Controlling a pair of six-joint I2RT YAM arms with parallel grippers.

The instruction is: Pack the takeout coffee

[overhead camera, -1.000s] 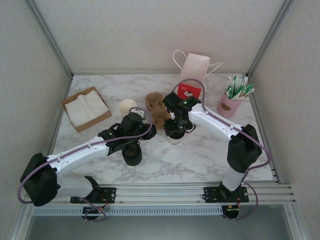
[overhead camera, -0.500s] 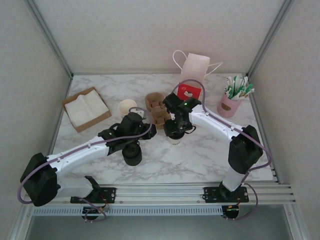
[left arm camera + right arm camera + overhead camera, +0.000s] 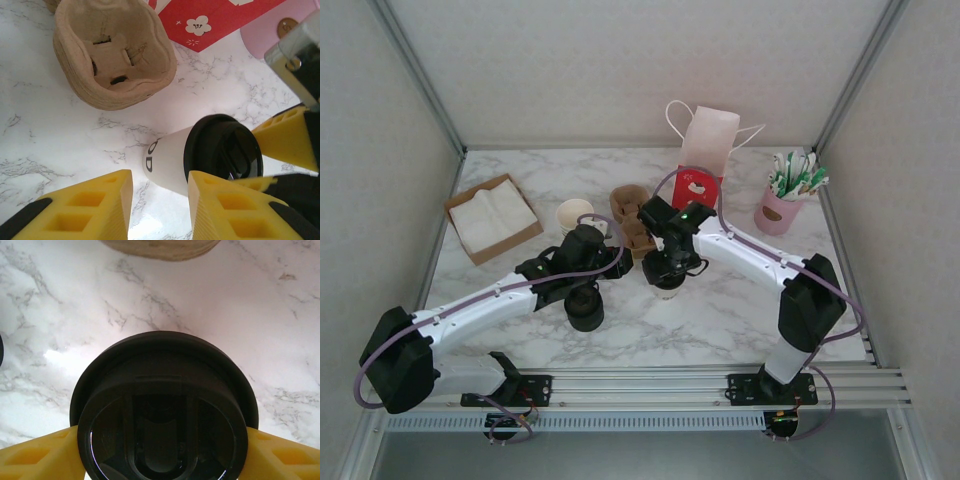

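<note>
The takeout coffee (image 3: 167,161), a small cream cup with a black lid (image 3: 162,405), stands on the marble in the middle of the table (image 3: 667,288). My right gripper (image 3: 665,268) is open around it from above, one yellow finger (image 3: 35,460) on each side just under the lid. My left gripper (image 3: 160,210) hovers close on the cup's left, open, with bare marble between its fingers. In the top view the left gripper (image 3: 608,262) sits just left of the cup. The red-and-white bag (image 3: 703,160) stands upright at the back.
A brown pulp cup carrier (image 3: 633,218) lies just behind the cup, also in the left wrist view (image 3: 112,55). A stack of lidless cups (image 3: 574,214), a black lid stack (image 3: 585,310), a napkin box (image 3: 492,217) and a pink holder of sachets (image 3: 781,204) stand around.
My right gripper has shifted slightly left and nearer with the cup between its open fingers. The left gripper has opened a little and stayed in place.
</note>
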